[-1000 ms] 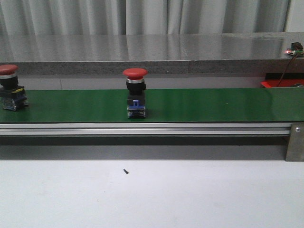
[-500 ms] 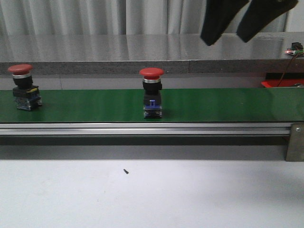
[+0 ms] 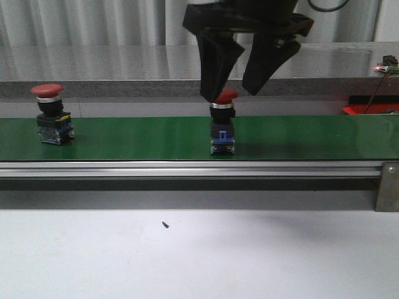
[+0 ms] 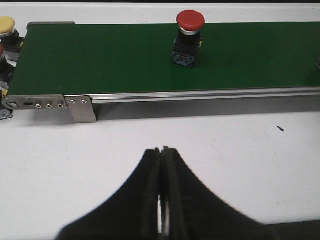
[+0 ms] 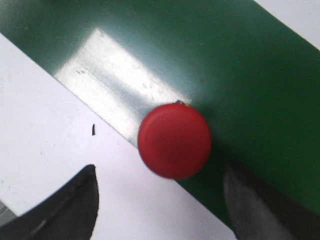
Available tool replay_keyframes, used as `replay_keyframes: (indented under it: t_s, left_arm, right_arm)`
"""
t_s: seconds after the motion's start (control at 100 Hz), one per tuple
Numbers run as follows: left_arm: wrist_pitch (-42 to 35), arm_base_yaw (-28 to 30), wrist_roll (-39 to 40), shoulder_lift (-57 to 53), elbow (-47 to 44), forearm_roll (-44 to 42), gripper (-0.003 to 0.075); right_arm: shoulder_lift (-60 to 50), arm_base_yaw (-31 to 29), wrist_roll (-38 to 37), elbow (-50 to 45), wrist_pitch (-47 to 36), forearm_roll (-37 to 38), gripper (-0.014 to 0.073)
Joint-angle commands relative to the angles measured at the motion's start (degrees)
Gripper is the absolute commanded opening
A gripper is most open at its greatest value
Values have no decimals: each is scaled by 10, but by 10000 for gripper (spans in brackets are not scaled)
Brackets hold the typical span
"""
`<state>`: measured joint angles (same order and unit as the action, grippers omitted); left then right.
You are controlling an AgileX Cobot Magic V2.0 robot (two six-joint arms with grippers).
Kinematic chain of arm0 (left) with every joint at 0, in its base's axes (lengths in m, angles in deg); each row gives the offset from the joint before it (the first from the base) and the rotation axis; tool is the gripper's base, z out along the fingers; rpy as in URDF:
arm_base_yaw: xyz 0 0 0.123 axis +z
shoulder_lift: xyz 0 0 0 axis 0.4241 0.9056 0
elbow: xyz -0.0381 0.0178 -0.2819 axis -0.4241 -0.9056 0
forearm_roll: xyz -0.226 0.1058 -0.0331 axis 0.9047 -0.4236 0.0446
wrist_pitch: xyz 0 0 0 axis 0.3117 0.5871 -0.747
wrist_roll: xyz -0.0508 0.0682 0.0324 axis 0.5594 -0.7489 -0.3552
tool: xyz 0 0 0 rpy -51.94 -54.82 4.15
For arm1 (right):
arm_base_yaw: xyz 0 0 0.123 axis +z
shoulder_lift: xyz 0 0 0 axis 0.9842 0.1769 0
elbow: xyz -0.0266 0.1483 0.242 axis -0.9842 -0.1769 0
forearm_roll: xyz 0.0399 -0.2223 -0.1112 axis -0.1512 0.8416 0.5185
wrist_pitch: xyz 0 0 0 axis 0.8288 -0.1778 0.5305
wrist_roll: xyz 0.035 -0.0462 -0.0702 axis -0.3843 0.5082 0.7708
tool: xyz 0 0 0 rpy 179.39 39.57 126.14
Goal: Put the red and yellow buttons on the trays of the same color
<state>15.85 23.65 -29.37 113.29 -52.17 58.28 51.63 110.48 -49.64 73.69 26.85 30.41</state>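
Leftmost, a second red button (image 3: pixel 50 114) stands on the matte green belt (image 3: pixel 137 138). Right gripper (image 3: pixel 237 92) hangs nose-down over the domed red button (image 3: pixel 223 121) mid-belt, fingers (image 3: pixel 215 68) spread, gripping nothing. Left gripper (image 4: pixel 162 152) fingers pressed together, empty, above the white surface (image 4: pixel 150 140).

A lab or factory test cell: green conveyor belt (image 3: pixel 124 138) (aluminium-railed), white table (image 3: pixel 199 255), grey curtain (image 3: pixel 93 22).

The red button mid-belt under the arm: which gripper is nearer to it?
Right. The right gripper hangs open just above the red button, fingers either side of its cap. The left gripper is shut, over the white table, off the belt.
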Motion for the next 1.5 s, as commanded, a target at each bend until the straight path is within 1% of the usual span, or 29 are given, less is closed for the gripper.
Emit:
replay_keyframes:
  t_s: [0.0, 0.1, 0.17, 0.24, 0.29, 0.37, 0.44, 0.56, 0.68, 0.81, 1.05, 1.29, 1.49]
  left_arm:
    - [-34, -4, 0, 4, 16, 10, -20]
    - [-34, -4, 0, 4, 16, 10, -20]
    - [-34, -4, 0, 4, 16, 10, -20]
    - [-34, -4, 0, 4, 16, 10, -20]
    - [-34, -4, 0, 4, 16, 10, -20]
    - [-34, -4, 0, 4, 16, 10, -20]
    - [-34, -4, 0, 4, 16, 10, -20]
    - [-34, -4, 0, 4, 16, 10, -20]
    - [-34, -4, 0, 4, 16, 10, -20]
    - [-34, -4, 0, 4, 16, 10, -20]
    - [-34, -4, 0, 4, 16, 10, -20]
    - [-34, -4, 0, 4, 16, 10, -20]
    - [-34, -4, 0, 4, 16, 10, -20]
  right_arm:
    - [-15, -3, 6, 21, -43, 6, 528]
    - [-2, -10, 6, 21, -59, 11, 528]
    - [6, -14, 6, 21, -60, 12, 502]
    - [8, -20, 6, 21, -58, 20, 420]
    - [8, -21, 6, 21, -56, 23, 327]
    - [8, -25, 5, 21, -50, 24, 204]
    - [8, -28, 5, 21, -45, 26, 162]
    - [2, -38, 5, 28, -35, 26, 162]
    - [-5, -74, 4, 52, -1, 26, 162]
    - [-16, -136, 3, 69, 29, 34, 162]
    - [-29, -272, 2, 88, 31, 40, 162]
    - [-25, -380, 2, 88, -8, 43, 162]
    - [-1, -438, 2, 88, -61, 42, 162]
